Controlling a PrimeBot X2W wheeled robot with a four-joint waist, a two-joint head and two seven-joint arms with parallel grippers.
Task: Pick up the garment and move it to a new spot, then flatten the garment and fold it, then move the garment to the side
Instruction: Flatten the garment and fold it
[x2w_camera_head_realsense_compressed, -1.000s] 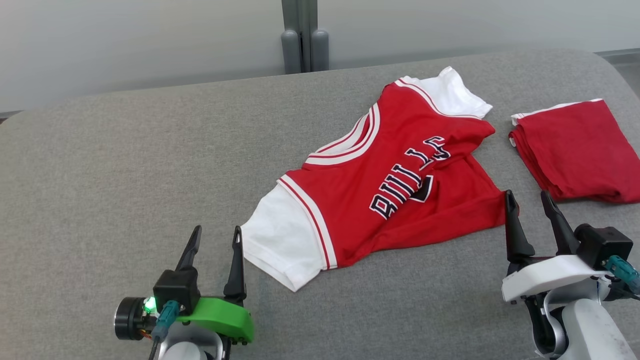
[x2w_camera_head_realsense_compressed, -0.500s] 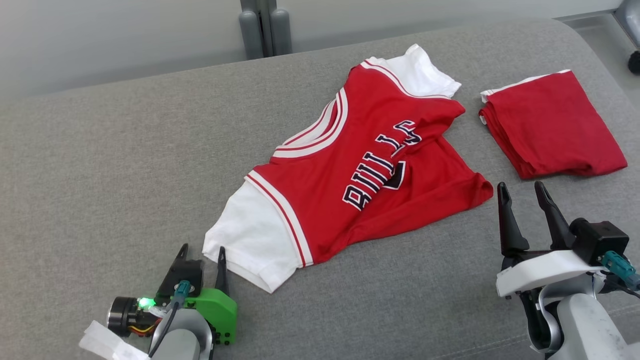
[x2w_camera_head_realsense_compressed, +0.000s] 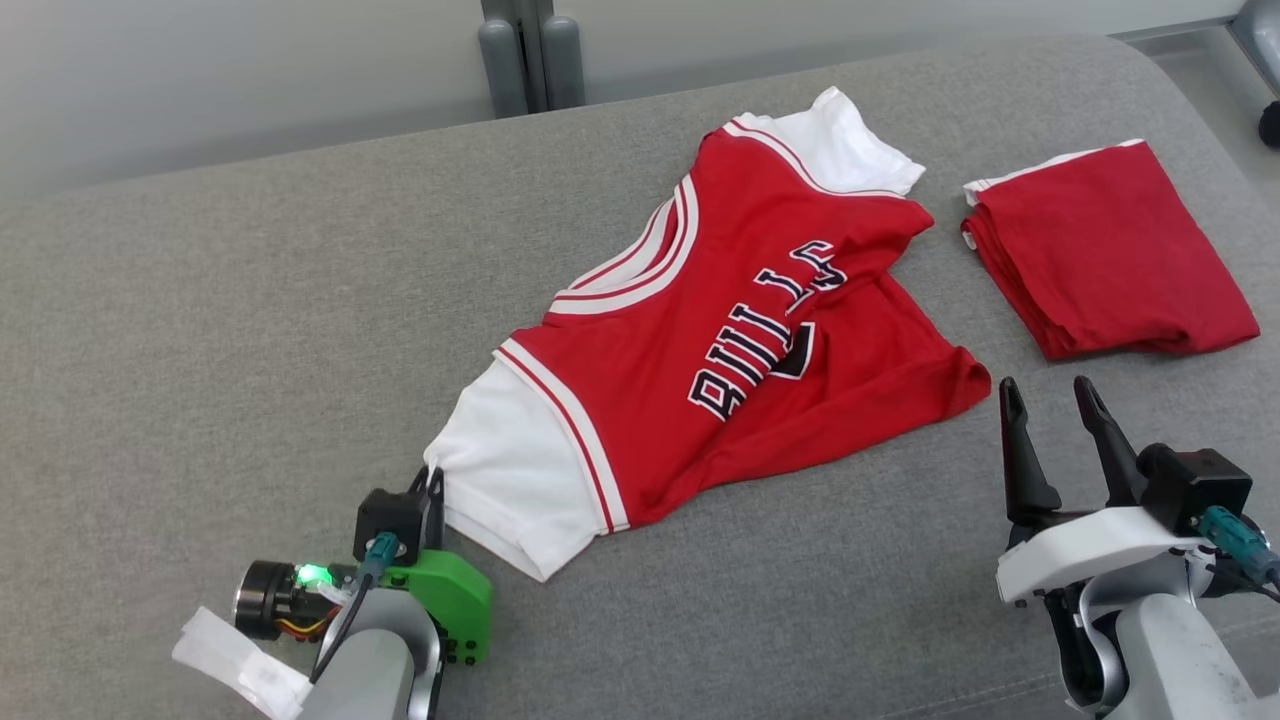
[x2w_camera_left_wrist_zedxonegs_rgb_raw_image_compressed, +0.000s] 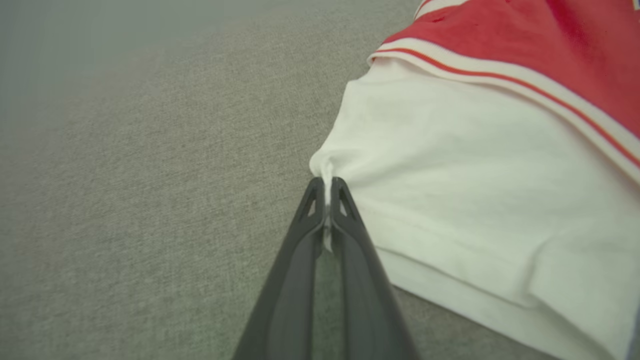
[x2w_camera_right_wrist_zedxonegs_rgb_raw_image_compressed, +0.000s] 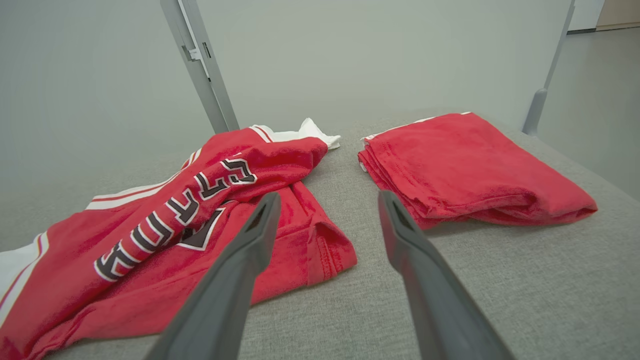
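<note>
Near edge, left of centre: left gripper (x2w_camera_head_realsense_compressed: 433, 482), fingers (x2w_camera_left_wrist_zedxonegs_rgb_raw_image_compressed: 350, 235) closed tight on a pinch of the jersey's (x2w_camera_head_realsense_compressed: 740, 340) white sleeve (x2w_camera_head_realsense_compressed: 500, 480). Jersey: red, crumpled, lying across the middle of the surface (x2w_camera_head_realsense_compressed: 250, 330), running from that pinch toward the far edge. Near edge, right: right gripper (x2w_camera_head_realsense_compressed: 1046, 390), fingers wide apart, holding nothing, tips just off the jersey's red hem corner. Right edge: folded red cloth (x2w_camera_head_realsense_compressed: 1110, 250), apart from the jersey. Change: half a second ago the left fingers stood apart at the sleeve; now shut on it. Right gripper unchanged.
</note>
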